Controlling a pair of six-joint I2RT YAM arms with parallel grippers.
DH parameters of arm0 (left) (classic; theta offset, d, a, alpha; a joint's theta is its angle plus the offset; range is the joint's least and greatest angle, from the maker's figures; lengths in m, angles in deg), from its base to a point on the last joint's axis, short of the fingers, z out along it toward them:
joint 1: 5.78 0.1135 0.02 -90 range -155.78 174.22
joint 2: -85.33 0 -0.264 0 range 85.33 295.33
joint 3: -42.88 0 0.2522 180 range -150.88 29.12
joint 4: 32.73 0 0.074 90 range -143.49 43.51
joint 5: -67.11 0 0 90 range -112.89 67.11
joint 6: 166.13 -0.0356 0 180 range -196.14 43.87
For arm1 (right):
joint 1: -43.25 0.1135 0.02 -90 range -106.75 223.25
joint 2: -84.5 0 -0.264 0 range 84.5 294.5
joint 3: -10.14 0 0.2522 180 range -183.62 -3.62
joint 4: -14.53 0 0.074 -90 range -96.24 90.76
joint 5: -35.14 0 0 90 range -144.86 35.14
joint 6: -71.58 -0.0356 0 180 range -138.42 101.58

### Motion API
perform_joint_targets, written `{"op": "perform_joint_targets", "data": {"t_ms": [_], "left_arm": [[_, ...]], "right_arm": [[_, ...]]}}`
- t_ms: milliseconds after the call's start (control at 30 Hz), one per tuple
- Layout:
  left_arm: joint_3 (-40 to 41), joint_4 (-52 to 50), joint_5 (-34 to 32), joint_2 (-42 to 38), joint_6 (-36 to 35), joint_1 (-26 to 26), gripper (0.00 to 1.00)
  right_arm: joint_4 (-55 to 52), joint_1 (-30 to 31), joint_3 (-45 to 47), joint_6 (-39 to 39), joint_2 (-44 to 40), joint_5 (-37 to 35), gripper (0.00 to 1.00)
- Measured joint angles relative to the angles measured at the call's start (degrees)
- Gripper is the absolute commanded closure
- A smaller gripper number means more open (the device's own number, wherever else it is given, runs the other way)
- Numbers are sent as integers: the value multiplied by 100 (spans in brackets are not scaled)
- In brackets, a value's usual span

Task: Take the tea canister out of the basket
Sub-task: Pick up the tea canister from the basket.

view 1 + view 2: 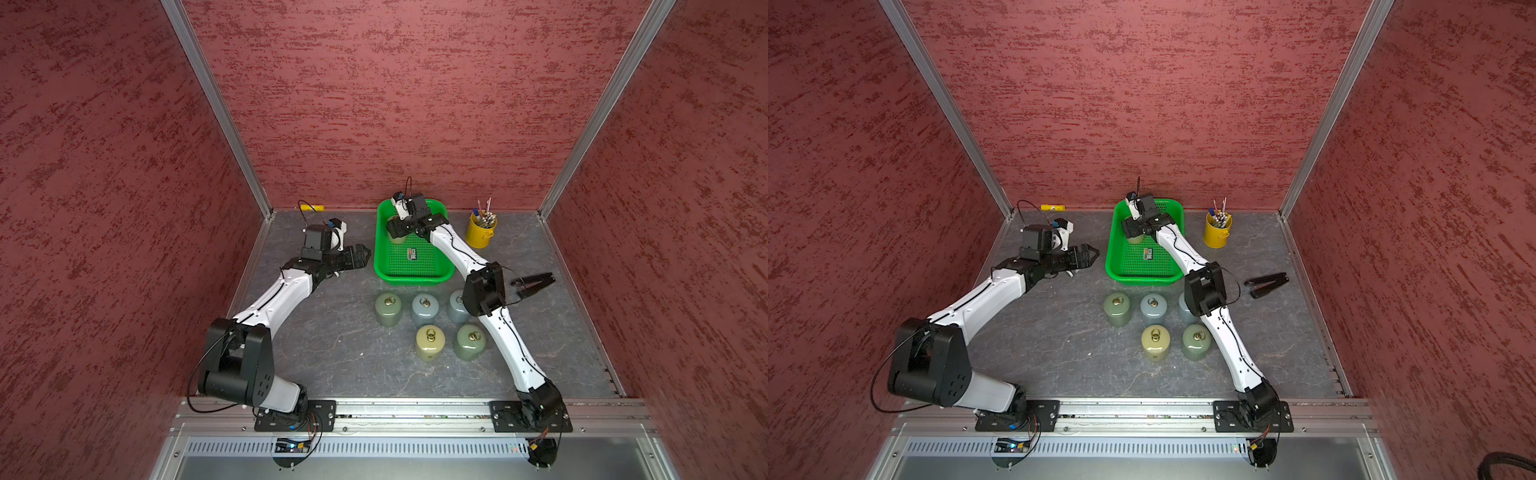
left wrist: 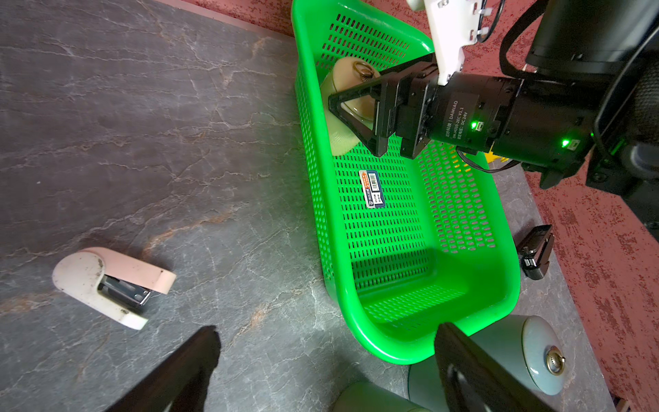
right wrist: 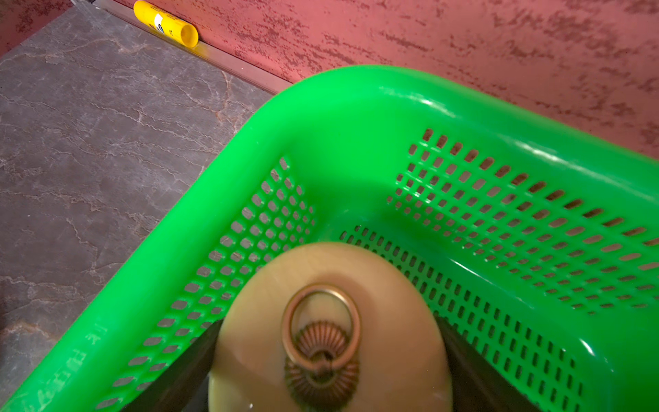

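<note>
Your right gripper [image 3: 328, 342] is down in the basket [image 1: 411, 281], with its jaws pressed against both sides of the canister [image 3: 321, 265]. The canister stands in the basket's far-left corner, not yet lifted as far as you can see. The grasp looks made; lifting it over the wall and setting it down outside are left. Your left gripper [image 1: 363, 255] hangs empty just left of the basket, jaws apart.

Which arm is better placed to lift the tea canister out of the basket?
Right: the right gripper straddles the tea canister inside the basket. The left gripper hangs open outside, beside it.
</note>
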Motion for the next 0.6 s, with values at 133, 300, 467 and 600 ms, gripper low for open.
{"op": "perform_joint_targets", "data": {"t_ms": [133, 300, 467, 600], "left_arm": [[0, -44, -2, -13, 0, 0, 2], [4, -76, -4, -155, 0, 0, 2], [39, -81, -2, -334, 2, -2, 2], [68, -144, -9, -472, 2, -26, 1]], "right_arm": [[170, 0, 267, 20, -114, 42, 59], [555, 15, 1266, 72, -658, 59, 100], [809, 68, 2387, 105, -1333, 57, 100], [1121, 116, 3456, 140, -1974, 55, 100]]}}
